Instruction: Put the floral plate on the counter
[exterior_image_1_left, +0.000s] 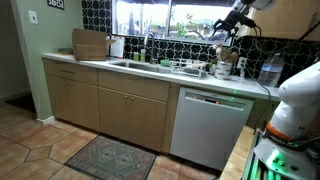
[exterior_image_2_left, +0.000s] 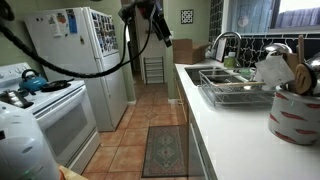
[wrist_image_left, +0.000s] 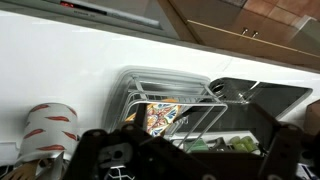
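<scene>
The floral plate (wrist_image_left: 160, 118), with an orange and blue pattern, stands on edge in the wire dish rack (wrist_image_left: 165, 85) in the wrist view. The rack sits on the pale counter (wrist_image_left: 80, 70) next to the sink (wrist_image_left: 262, 100). My gripper (wrist_image_left: 190, 160) hangs above the rack, its dark fingers spread wide and empty. In both exterior views the gripper (exterior_image_1_left: 228, 32) (exterior_image_2_left: 150, 20) is high above the counter (exterior_image_1_left: 140, 72) (exterior_image_2_left: 215, 125). I cannot make out the plate in the exterior views.
A white canister with red marks (wrist_image_left: 50, 125) (exterior_image_2_left: 295, 115) stands beside the rack (exterior_image_2_left: 240, 93). The rack (exterior_image_1_left: 200, 68) holds no other dishes. A faucet (exterior_image_2_left: 225, 42) rises over the sink. A fridge (exterior_image_2_left: 85, 60) and a stove (exterior_image_2_left: 45, 115) stand across the aisle.
</scene>
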